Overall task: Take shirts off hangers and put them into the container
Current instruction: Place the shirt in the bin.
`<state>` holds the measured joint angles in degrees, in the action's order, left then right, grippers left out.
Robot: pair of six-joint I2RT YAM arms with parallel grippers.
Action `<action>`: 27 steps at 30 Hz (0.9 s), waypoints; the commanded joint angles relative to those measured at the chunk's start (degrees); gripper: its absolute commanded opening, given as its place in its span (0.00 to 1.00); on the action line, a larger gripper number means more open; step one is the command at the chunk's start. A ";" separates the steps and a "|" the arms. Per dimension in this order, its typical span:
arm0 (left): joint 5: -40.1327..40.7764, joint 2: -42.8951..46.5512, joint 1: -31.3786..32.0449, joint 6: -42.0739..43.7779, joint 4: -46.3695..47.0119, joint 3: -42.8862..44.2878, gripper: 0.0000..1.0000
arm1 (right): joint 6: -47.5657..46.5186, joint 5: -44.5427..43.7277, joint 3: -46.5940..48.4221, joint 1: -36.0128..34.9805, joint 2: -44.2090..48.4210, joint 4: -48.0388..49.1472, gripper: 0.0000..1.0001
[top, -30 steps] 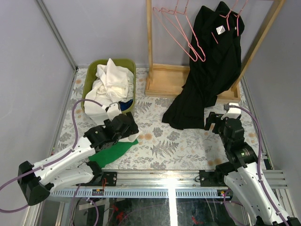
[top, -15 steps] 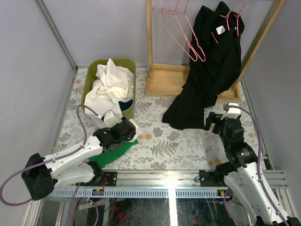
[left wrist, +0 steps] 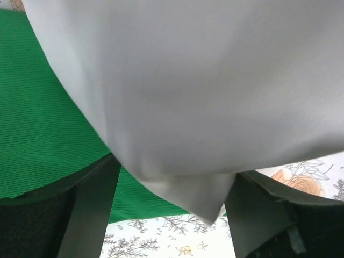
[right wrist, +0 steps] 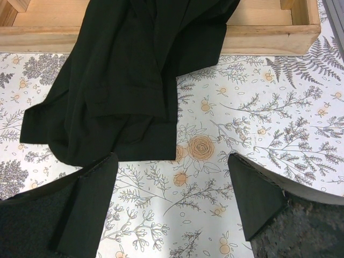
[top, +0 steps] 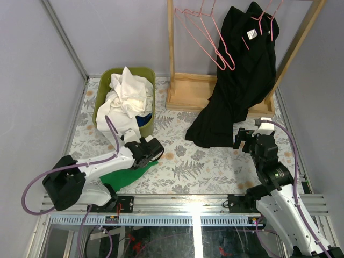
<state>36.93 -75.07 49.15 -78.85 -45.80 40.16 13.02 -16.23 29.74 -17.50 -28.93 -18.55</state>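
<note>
A corner of the white shirt (top: 126,94) was flanked, unpinched, by the spread jaws of the left gripper (left wrist: 173,212). The rest was heaped in the container (top: 151,75) at the back-left corner of the table (top: 204,161). The right gripper (right wrist: 171,177) was held open.

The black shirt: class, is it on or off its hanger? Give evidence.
On. The black shirt hangs from a pink hanger at the rack top, hem trailing on the table.

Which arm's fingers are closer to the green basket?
Left. The left fingers sit by the basket's near end; the right fingers are far off, by the black shirt.
</note>
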 commanded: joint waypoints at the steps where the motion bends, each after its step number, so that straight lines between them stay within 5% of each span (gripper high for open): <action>1: 7.65 -1.61 0.25 -0.28 -2.74 4.00 0.63 | -0.70 -0.28 0.24 0.01 0.31 2.56 0.91; 8: 11.23 1.61 0.27 4.91 -5.18 7.79 0.01 | -0.64 -0.46 0.28 0.01 0.38 2.42 0.91; 17: 15.14 9.17 -1.11 32.25 -1.39 23.27 0.00 | -0.67 -0.39 0.30 0.07 0.32 2.54 0.91; 21: 8.02 10.29 -9.37 44.76 7.60 28.64 0.00 | -0.64 -0.38 0.31 0.03 0.36 2.51 0.91; 27: 0.71 3.74 -19.37 52.06 13.08 39.26 0.00 | -0.66 -0.06 0.33 0.06 0.22 2.49 0.91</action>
<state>42.15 -66.65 33.39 -36.25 -39.88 72.16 13.02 -16.23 29.71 -17.50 -28.82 -18.55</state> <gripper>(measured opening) 0.008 0.906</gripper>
